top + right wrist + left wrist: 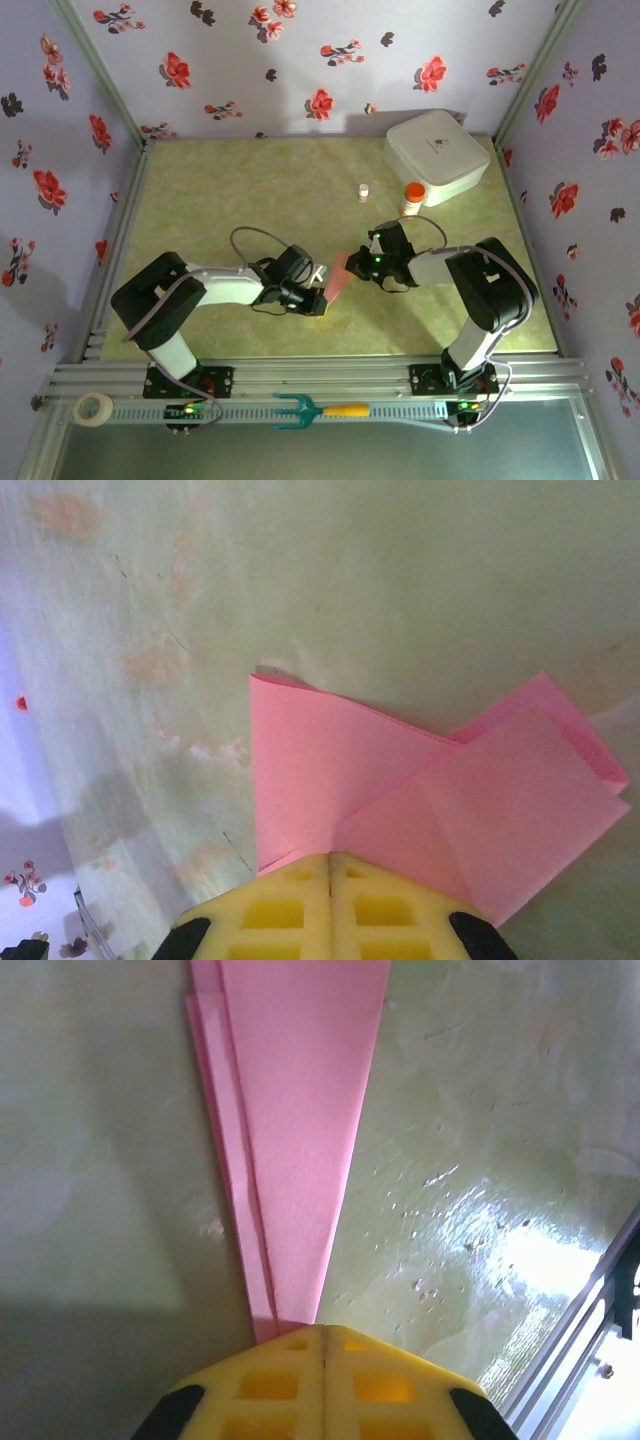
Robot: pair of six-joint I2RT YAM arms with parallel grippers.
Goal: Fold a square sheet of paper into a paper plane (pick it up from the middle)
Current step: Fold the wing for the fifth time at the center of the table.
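The square sheet of paper is now folded into a slim salmon-pink paper plane (338, 276), which lies low over the green table between my two grippers. The left gripper (320, 297) is at its near narrow end. In the left wrist view the paper plane (300, 1110) tapers down into the yellow jaws of the left gripper (327, 1330), which are shut on its tip. The right gripper (360, 262) is at the far, wider end. In the right wrist view the paper plane (400, 780) spreads in overlapping flaps, and the right gripper (329, 856) is shut on its near edge.
A white rounded box (437, 153) stands at the back right. An orange-capped bottle (412, 197) and a small white vial (364, 192) stand in front of it. A teal fork with an orange handle (318, 409) and a tape roll (94, 408) lie on the near rail.
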